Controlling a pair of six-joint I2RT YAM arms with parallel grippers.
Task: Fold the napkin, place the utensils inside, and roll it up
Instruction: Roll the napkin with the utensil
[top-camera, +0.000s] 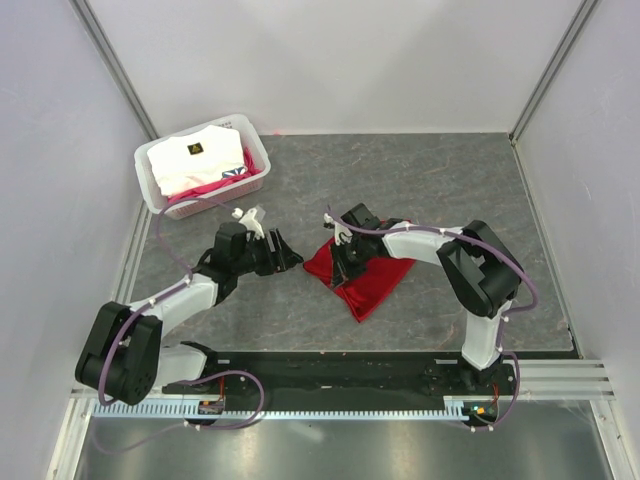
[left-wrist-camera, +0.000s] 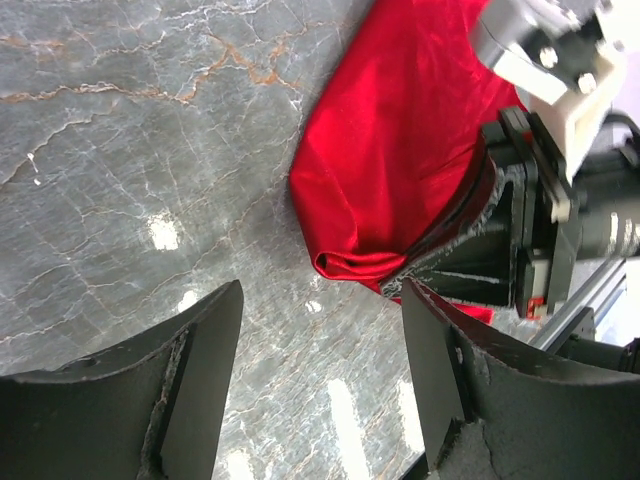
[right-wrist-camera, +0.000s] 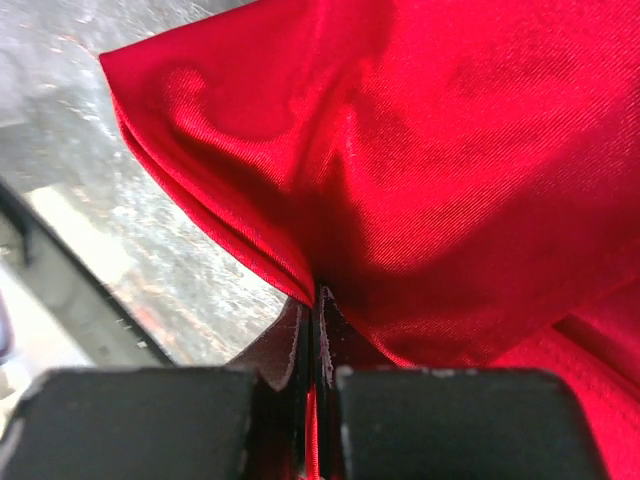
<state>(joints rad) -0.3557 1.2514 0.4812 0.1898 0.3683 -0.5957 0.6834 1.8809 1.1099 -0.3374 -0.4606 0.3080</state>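
The red napkin lies bunched and partly folded in the middle of the grey marbled table. My right gripper is at its left edge and is shut on a fold of the cloth. In the right wrist view the napkin drapes up from the closed right gripper. My left gripper stands open just left of the napkin, not touching it. In the left wrist view the left gripper has only bare table between its fingers, and the napkin lies ahead. The utensils are out of view.
A white basket holding white and pink fabric stands at the back left. White walls close in the table on three sides. The arm bases and a black rail run along the near edge.
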